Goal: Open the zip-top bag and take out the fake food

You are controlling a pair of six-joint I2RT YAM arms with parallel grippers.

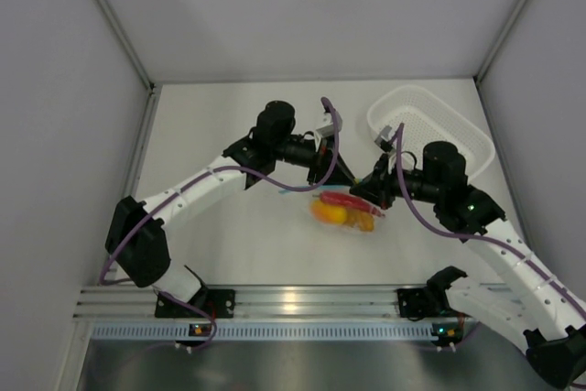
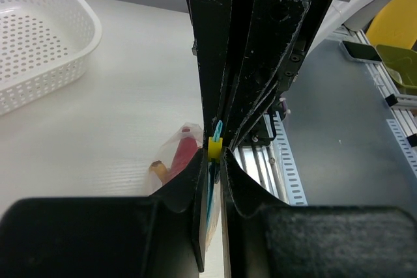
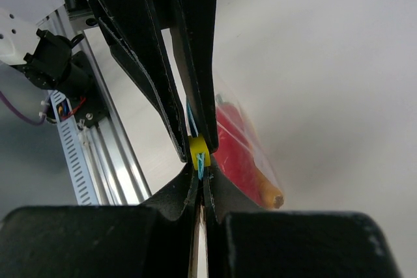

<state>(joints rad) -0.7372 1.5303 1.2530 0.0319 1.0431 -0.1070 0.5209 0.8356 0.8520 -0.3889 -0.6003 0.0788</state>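
The clear zip-top bag (image 1: 352, 226) hangs just above the table between my two grippers. Inside are a red chili (image 1: 341, 199), a yellow-orange wedge (image 1: 328, 214) and an orange chunk (image 1: 363, 222). My left gripper (image 1: 331, 173) and right gripper (image 1: 364, 191) meet tip to tip, the left shut on the slider of the bag's light blue zip strip, the right on the strip. In the left wrist view my left gripper (image 2: 212, 161) pinches a yellow slider (image 2: 215, 148). In the right wrist view my right gripper (image 3: 201, 175) pinches the strip under the same slider (image 3: 197, 148), with the chili (image 3: 234, 148) alongside.
A white perforated basket (image 1: 458, 125) stands at the back right, close behind my right arm; it also shows in the left wrist view (image 2: 85, 37). An aluminium rail (image 1: 284, 304) runs along the near edge. White walls enclose the table.
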